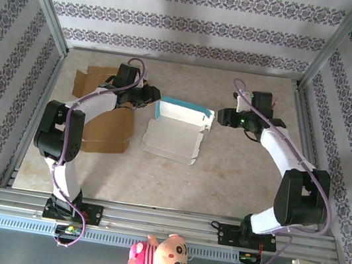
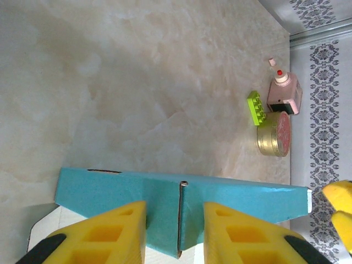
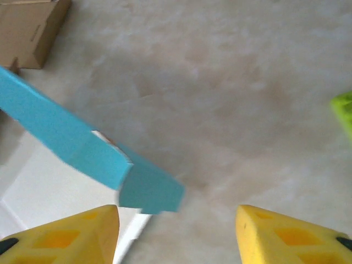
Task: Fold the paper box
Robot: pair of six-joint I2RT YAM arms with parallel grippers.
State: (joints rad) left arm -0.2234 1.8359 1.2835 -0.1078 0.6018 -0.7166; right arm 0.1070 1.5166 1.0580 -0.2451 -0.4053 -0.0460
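paper box (image 1: 171, 141) sits mid table, white base lying flat and teal back wall standing up. left gripper (image 2: 175, 212) is at the wall's left end, fingers partly apart either side of a crease, not pinching. right gripper (image 3: 176, 209) gapes wide just to the right of the right corner flap.

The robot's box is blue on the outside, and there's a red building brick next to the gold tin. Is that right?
Not quite. The building brick is green, not red. The left wrist view shows it right next to the gold tin. The box is blue on the outside, just as you said.
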